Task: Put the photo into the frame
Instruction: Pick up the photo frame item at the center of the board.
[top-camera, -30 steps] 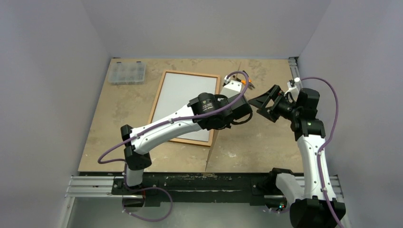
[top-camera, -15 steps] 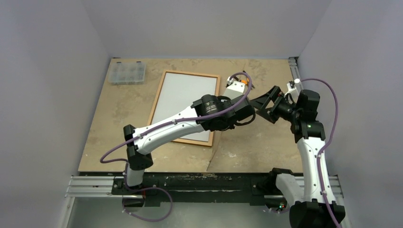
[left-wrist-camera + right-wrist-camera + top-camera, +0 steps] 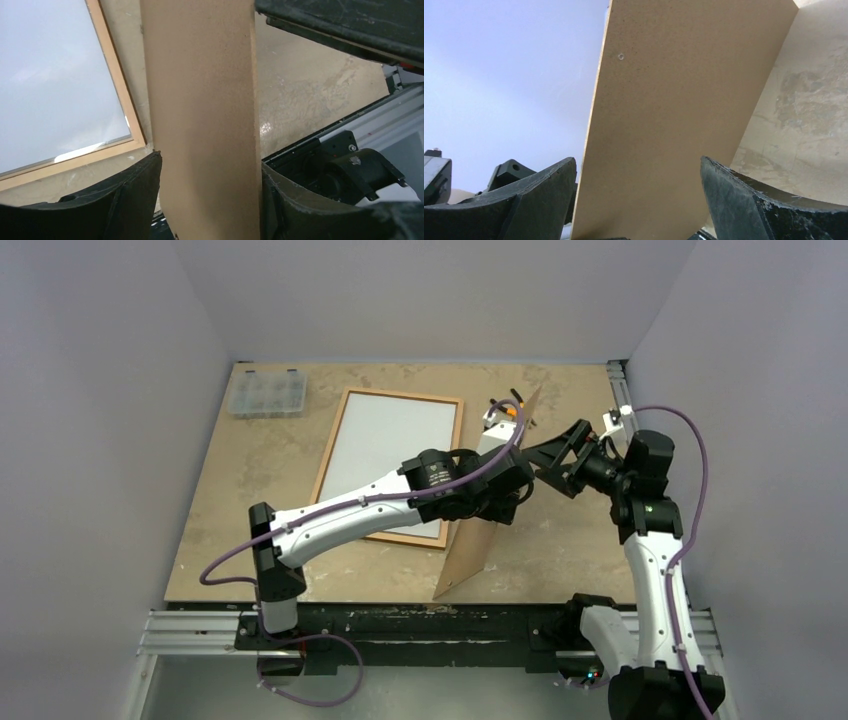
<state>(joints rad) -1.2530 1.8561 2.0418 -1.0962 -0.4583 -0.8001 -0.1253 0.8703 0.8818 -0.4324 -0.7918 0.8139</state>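
Observation:
The frame (image 3: 404, 393) (image 3: 65, 164) of light wood lies flat at the table's middle left. A plain whitish sheet (image 3: 385, 455) (image 3: 55, 80) fills it, and I cannot tell whether it is the photo face down; no printed picture shows. A brown hardboard panel (image 3: 475, 545) (image 3: 205, 100) (image 3: 674, 125) stands on its lower edge just right of the frame, leaning. My left gripper (image 3: 512, 492) (image 3: 210, 200) is open with the panel's face between its fingers. My right gripper (image 3: 553, 453) (image 3: 639, 200) is wide open around the panel's upper part, from the right.
A clear plastic compartment box (image 3: 267, 393) sits at the back left corner. A small orange-and-black tool (image 3: 510, 408) lies behind the panel's top. The metal rail (image 3: 400, 625) runs along the near edge, and grey walls close in on three sides.
My left gripper has opened off the panel. The panel, edge-on before, now leans and shows its brown face. The right gripper has barely moved.

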